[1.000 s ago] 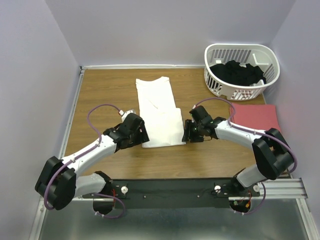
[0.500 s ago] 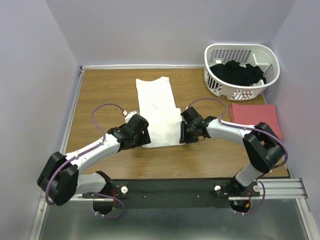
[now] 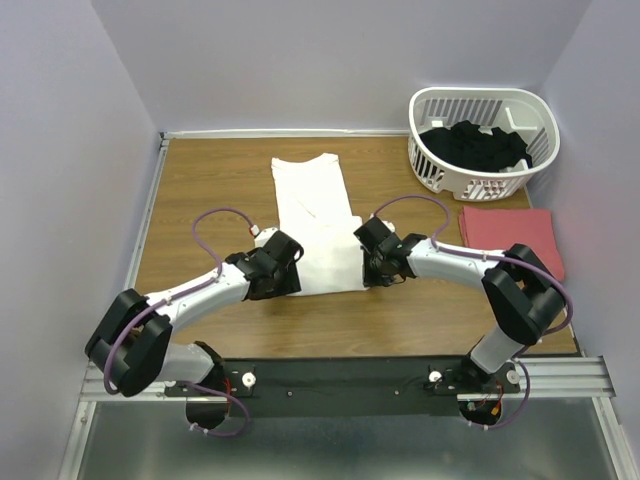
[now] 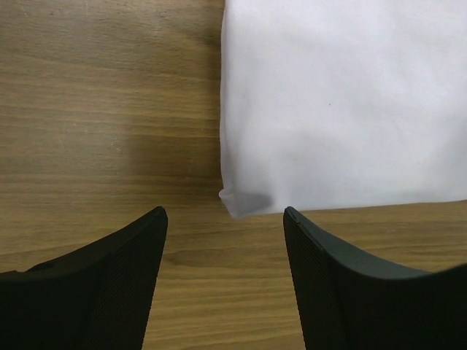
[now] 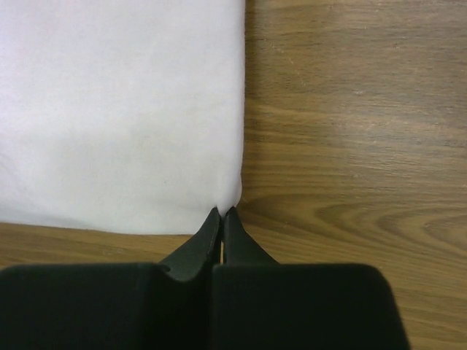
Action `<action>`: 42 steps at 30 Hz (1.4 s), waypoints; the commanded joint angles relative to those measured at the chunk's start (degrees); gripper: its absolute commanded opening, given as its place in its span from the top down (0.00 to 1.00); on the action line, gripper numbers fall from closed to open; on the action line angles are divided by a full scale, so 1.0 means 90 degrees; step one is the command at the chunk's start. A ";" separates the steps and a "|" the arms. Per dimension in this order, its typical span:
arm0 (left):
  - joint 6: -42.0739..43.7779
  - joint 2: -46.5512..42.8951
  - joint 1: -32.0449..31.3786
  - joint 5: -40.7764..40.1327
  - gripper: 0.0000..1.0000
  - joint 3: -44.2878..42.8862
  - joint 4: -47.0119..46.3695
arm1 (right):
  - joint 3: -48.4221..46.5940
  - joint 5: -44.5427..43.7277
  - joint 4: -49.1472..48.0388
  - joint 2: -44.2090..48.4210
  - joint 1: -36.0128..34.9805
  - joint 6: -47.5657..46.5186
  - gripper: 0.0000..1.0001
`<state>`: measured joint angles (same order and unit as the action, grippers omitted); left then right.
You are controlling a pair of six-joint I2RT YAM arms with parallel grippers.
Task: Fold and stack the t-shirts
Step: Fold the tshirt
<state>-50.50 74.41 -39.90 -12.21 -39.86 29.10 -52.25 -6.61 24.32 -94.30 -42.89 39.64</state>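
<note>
left wrist view shows? left gripper [image 4: 222,213] spread open, low at the near-left corner of the white t-shirt [image 4: 343,109], mid-bench.
— and the right gripper [image 5: 222,213]?
— clenched at its near-right corner.

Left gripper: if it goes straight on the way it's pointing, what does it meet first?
Most likely the near corner of the white t-shirt, which lies just ahead between the open jaws of the left gripper, flat on the table. Its height above the cloth is unclear.
</note>
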 commanded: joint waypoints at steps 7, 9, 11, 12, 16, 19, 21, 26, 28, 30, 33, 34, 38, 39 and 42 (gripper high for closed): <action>0.0006 0.0540 -0.0078 -0.0323 0.50 -0.0239 -0.0118 | 0.0278 -0.0525 0.0902 -0.0665 -0.0205 -0.0049 0.99; -0.0043 0.0618 -0.0117 -0.0352 0.54 -0.0269 -0.0128 | 0.0268 -0.0554 0.0912 -0.0655 -0.0243 -0.0039 0.99; -0.0063 0.0794 -0.0137 -0.0392 0.60 -0.0278 -0.0079 | 0.0298 -0.0603 0.0911 -0.0635 -0.0254 -0.0010 0.99; -0.0053 0.0920 -0.0156 -0.0401 0.62 -0.0298 -0.0060 | 0.0307 -0.0623 0.0912 -0.0616 -0.0273 0.0000 0.99; -0.0111 0.1204 -0.0332 -0.0411 0.66 -0.0249 -0.0079 | 0.0337 -0.0681 0.0912 -0.0616 -0.0263 0.0000 1.00; -0.0141 0.1312 -0.0362 -0.0431 0.67 -0.0191 -0.0060 | 0.0376 -0.0681 0.0921 -0.0606 -0.0263 -0.0010 1.00; -0.0209 0.1332 -0.0371 -0.0489 0.69 -0.0162 -0.0069 | 0.0376 -0.0681 0.0912 -0.0596 -0.0263 -0.0039 1.00; -0.0160 0.1517 -0.0381 -0.0480 0.96 -0.0191 -0.0050 | 0.0424 -0.0594 0.0921 -0.0587 -0.0263 -0.0165 1.00; -0.0141 0.1459 -0.0468 -0.0412 1.00 -0.0161 0.0057 | 0.0522 -0.0477 0.0960 -0.0479 -0.0283 -0.0244 1.00; -0.0141 0.1245 -0.0683 -0.0411 1.00 -0.0161 0.0213 | 0.0619 -0.0331 0.1019 -0.0304 -0.0283 -0.0331 1.00; -0.0423 0.0932 -0.1268 -0.0421 1.00 -0.0152 0.0798 | 0.0834 -0.0077 0.1487 -0.0099 -0.0312 -0.0293 1.00; -0.0443 0.0641 -0.1453 -0.0073 1.00 -0.0045 0.0838 | 0.0922 0.0030 0.1604 -0.0002 -0.0331 -0.0225 1.00; -0.1630 -0.0122 -0.2634 0.0603 1.00 0.0122 0.1462 | 0.1487 0.0617 0.2626 0.1196 -0.0721 0.0243 1.00; -0.1896 -0.0259 -0.3323 0.0711 1.00 0.0112 0.1647 | 0.1537 0.0666 0.2882 0.1452 -0.1012 0.0399 0.99; -0.2861 -0.0631 -0.4304 0.1179 1.00 -0.0015 0.2273 | 0.1616 0.1027 0.3819 0.2526 -0.1385 0.0966 1.00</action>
<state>-63.96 71.94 -71.55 -7.88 -39.51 39.68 -40.58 -3.09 37.93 -79.26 -51.46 42.46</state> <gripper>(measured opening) 0.010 0.010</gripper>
